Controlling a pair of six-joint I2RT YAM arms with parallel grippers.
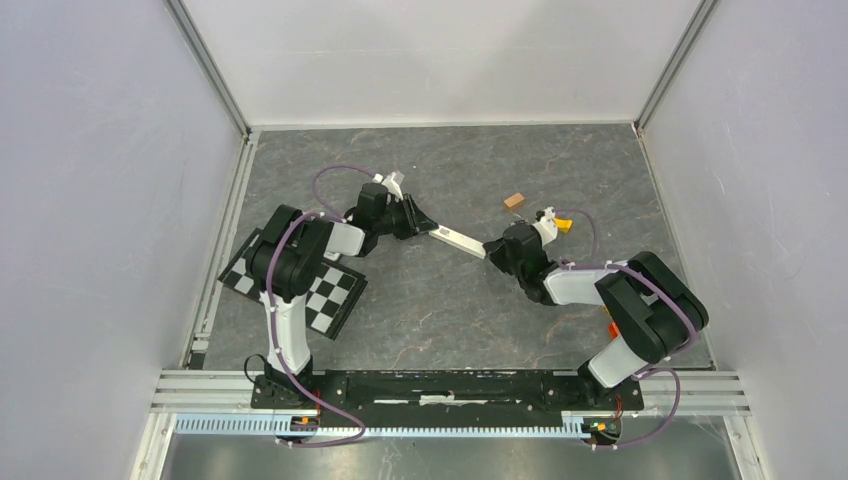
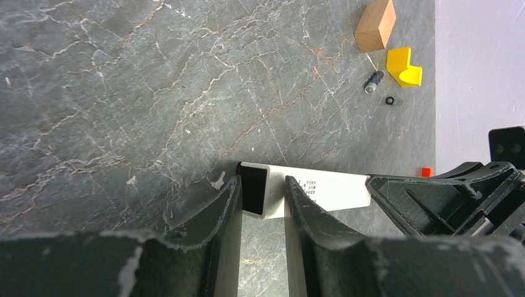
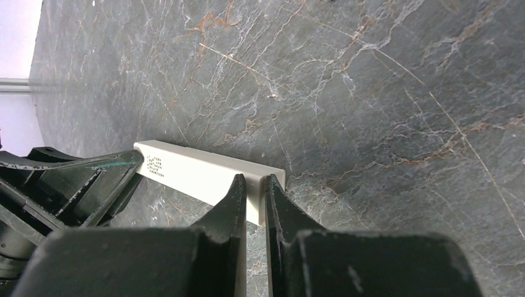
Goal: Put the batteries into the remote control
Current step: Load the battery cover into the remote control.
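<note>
A long narrow white bar [image 1: 460, 239] with small print and a dark open hollow at one end [image 2: 254, 189] spans between both grippers, low over the table. My left gripper [image 2: 263, 195] is shut on its hollow end. My right gripper [image 3: 254, 193] is shut on the other end [image 3: 275, 179]. One small dark battery [image 2: 373, 81] lies by the yellow piece, and a tiny dark round thing [image 2: 390, 100] sits beside it. No remote face with buttons shows in any view.
A brown wooden block [image 2: 375, 25] and a yellow curved piece [image 2: 403, 67] lie at the back right, near the right arm's wrist [image 1: 545, 222]. A checkerboard plate [image 1: 300, 285] lies at the left under the left arm. Walls enclose the table.
</note>
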